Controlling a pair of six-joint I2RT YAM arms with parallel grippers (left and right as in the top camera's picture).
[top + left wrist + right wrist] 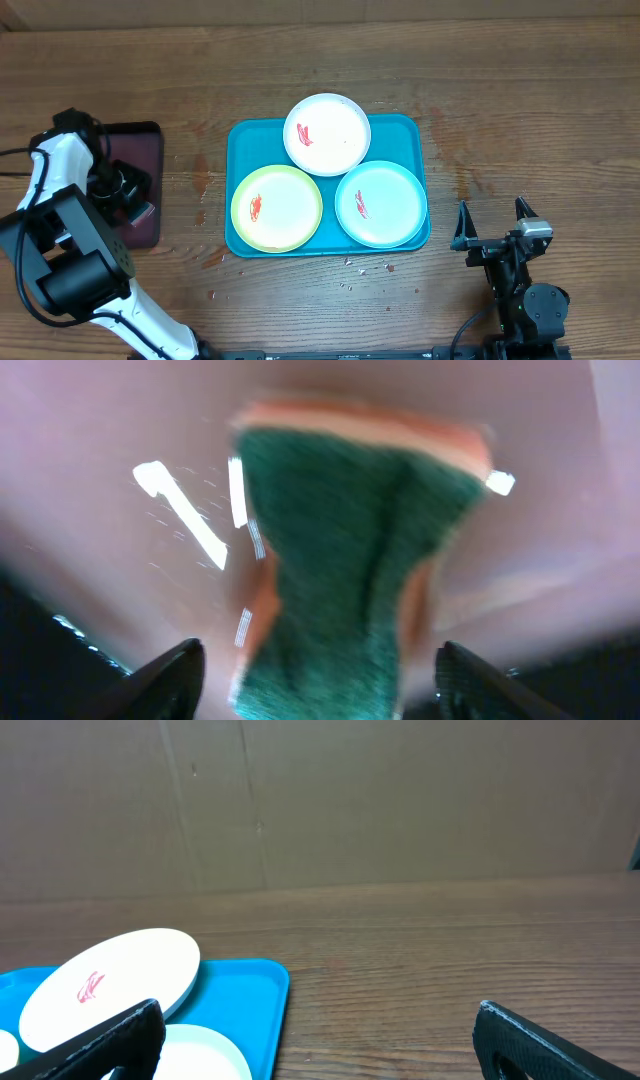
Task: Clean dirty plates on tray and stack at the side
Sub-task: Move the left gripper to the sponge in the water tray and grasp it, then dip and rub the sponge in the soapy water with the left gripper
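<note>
Three plates lie on the turquoise tray (410, 128): a white plate (327, 133) at the back, a yellow-green rimmed plate (277, 207) front left and a teal rimmed plate (381, 203) front right. Each carries a red smear. My left gripper (135, 195) hangs over the maroon tray (140, 140). In the left wrist view a green and orange sponge (350, 560) lies between the open jaws of the left gripper (320, 647), with a gap on both sides. My right gripper (493, 222) stands open and holds nothing, right of the turquoise tray.
The right wrist view shows the right gripper (319, 1007) over bare wood, with the turquoise tray's corner (255, 995) and the white plate (110, 985) to its left. A brown cardboard wall (400, 810) closes the far side of the table.
</note>
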